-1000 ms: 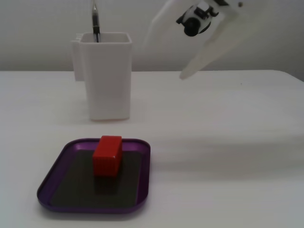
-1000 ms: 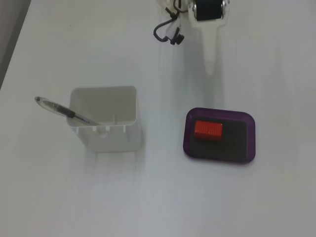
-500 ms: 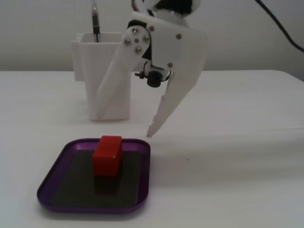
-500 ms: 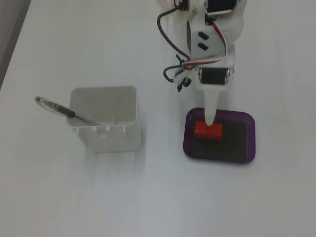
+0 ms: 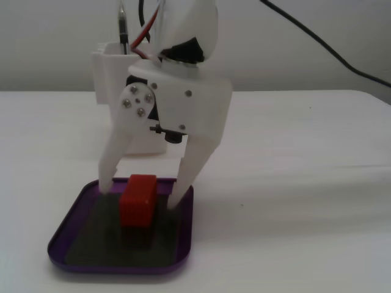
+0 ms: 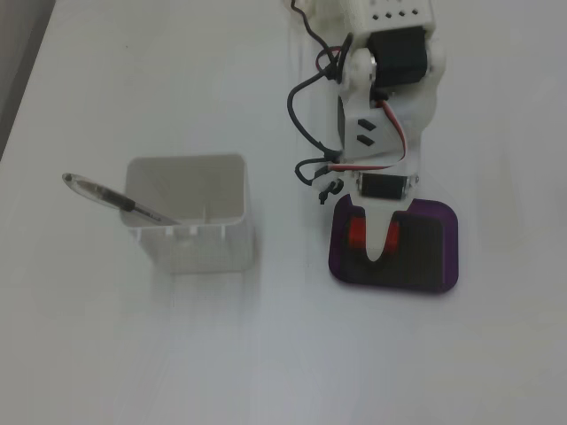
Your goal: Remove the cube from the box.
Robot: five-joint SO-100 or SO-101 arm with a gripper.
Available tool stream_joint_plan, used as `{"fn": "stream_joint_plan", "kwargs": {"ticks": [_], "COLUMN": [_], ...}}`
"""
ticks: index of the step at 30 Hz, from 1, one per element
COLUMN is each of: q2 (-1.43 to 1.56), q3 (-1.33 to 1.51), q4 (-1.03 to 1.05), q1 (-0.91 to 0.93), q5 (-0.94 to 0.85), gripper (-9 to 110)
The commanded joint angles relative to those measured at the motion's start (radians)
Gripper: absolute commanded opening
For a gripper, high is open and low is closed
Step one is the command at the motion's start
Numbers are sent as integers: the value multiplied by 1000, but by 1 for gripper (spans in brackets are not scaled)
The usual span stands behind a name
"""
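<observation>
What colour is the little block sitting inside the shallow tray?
Bright red. The small ridged block shows best in a fixed view, standing in the purple metallic tray.

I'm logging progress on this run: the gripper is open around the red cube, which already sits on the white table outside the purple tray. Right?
Not quite. The gripper is open around the red cube, but the cube sits inside the purple tray, on its dark floor, not on the table. A fixed view from the front shows this.

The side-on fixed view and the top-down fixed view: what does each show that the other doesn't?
Only the side-on one shows the open jaws straddling the cube, both tips down inside the box. Only the top-down one shows the inside of the white container. Both share cube, purple box, container and gripper.
</observation>
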Motion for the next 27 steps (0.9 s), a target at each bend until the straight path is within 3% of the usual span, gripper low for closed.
{"fn": "stream_joint_plan", "kwargs": {"ticks": [1, 11, 19, 27], "q2": [3, 6, 38, 236], "q3": [-44, -44, -78, -207], "q4": [2, -9, 18, 221], "q1": [-8, -8, -11, -11], "q5": [-9, -64, -57, -60], "gripper": [23, -1, 0, 0]}}
